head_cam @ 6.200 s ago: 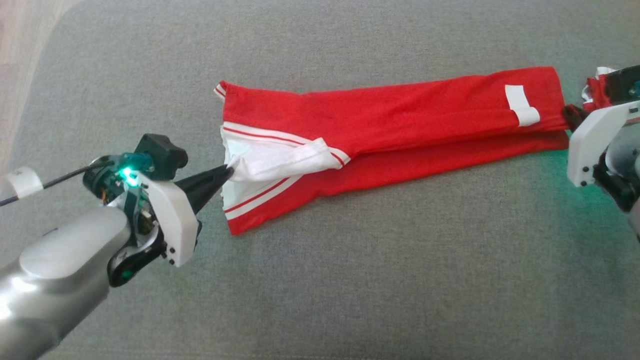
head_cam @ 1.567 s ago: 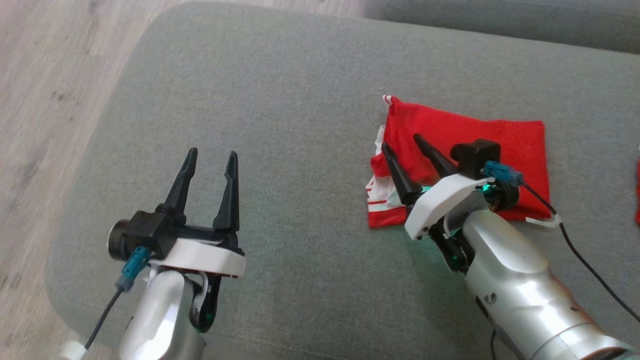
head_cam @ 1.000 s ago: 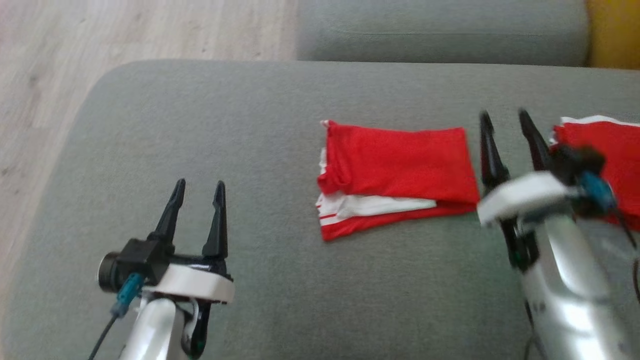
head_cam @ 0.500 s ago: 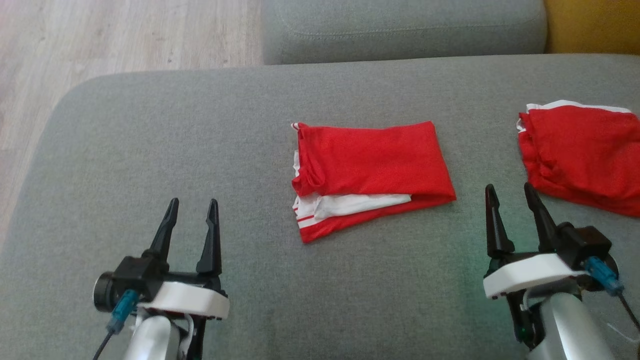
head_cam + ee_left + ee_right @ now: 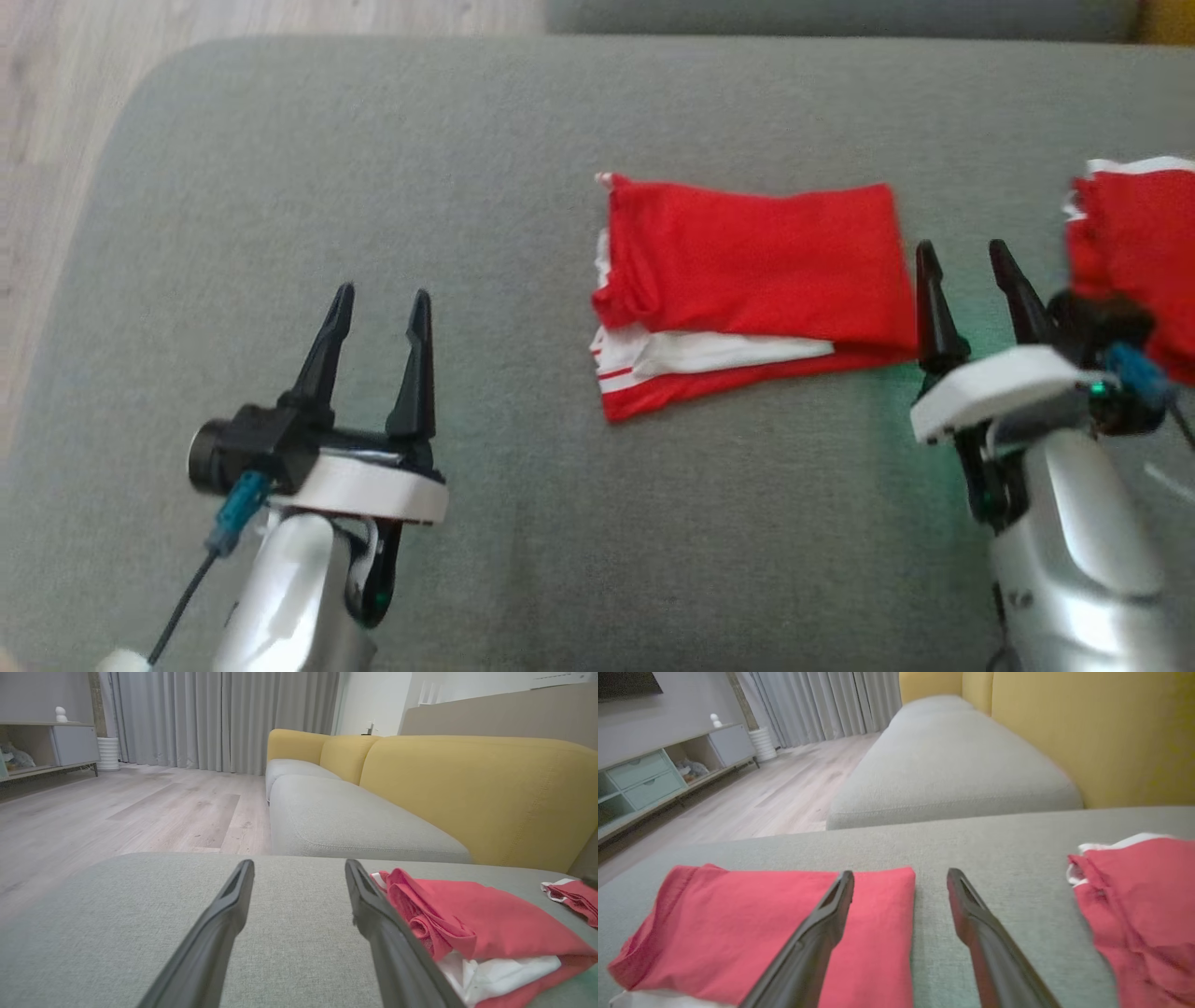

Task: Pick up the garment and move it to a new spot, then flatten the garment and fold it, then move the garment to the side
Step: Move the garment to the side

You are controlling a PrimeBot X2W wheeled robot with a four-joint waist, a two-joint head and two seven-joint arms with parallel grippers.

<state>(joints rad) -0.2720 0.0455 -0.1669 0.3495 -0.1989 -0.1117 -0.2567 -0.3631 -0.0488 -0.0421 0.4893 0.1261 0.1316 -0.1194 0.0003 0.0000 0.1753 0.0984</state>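
A red garment with white trim [image 5: 747, 289] lies folded into a compact rectangle on the grey cushion [image 5: 485, 187]; it also shows at the right of the left wrist view [image 5: 467, 924] and lower left of the right wrist view [image 5: 752, 933]. My left gripper [image 5: 378, 303] stands open and empty, well to the garment's left. My right gripper [image 5: 966, 257] is open and empty just beside the garment's right edge, its left finger [image 5: 817, 933] over the cloth's end.
A second red garment [image 5: 1134, 243] lies at the cushion's right, next to my right wrist; it shows in the right wrist view [image 5: 1143, 896]. Wooden floor [image 5: 47, 112] borders the cushion's left edge. A yellow sofa back [image 5: 481, 793] and another grey seat [image 5: 345, 821] lie beyond.
The garment went from a long strip held at both ends to a folded rectangle lying free. Both grippers let go and drew back; the head camera shifted, and the right gripper now sits nearer the garment's edge.
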